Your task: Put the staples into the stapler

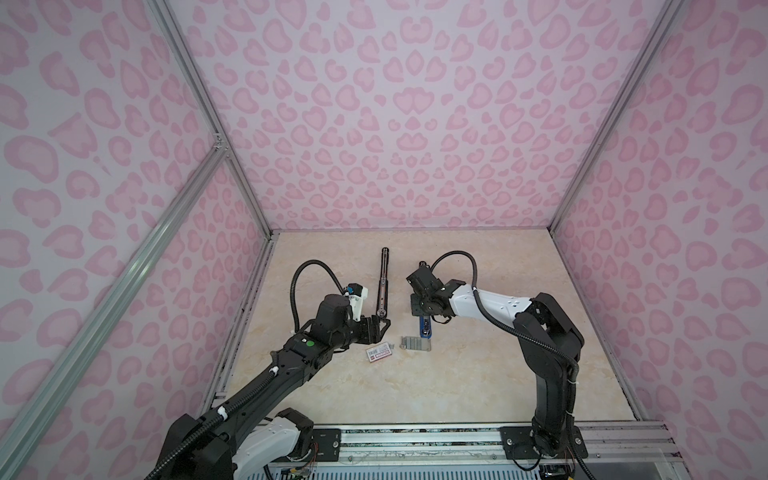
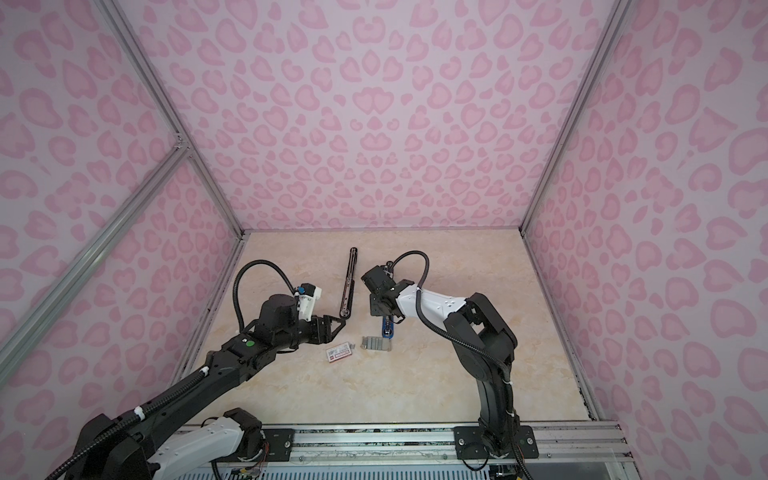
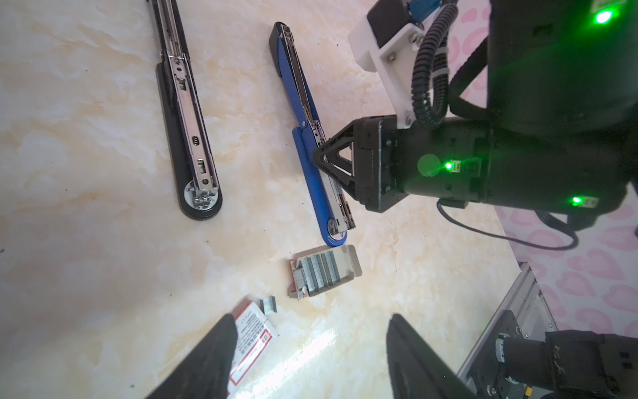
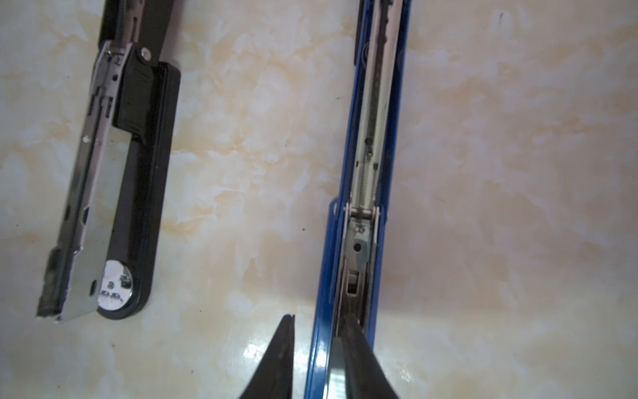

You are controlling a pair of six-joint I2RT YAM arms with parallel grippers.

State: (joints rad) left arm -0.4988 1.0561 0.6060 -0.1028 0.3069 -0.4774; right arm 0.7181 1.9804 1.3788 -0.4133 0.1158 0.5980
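In both top views the staples [image 1: 415,343] [image 2: 376,343] lie on the tabletop [image 1: 374,395] just off the near end of the opened blue stapler [image 1: 425,330], whose long axis runs away from the robot. In the left wrist view the left gripper [image 3: 309,319] is spread and empty, with the staples just ahead. In the right wrist view the right gripper [image 4: 318,317] straddles the stapler's wall; I cannot tell if it grips anything, though a silvery sliver there may be staples.

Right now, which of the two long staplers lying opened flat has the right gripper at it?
The blue plastic stapler: the right gripper straddles its side wall. The black plastic stapler lies apart, with nothing touching it.
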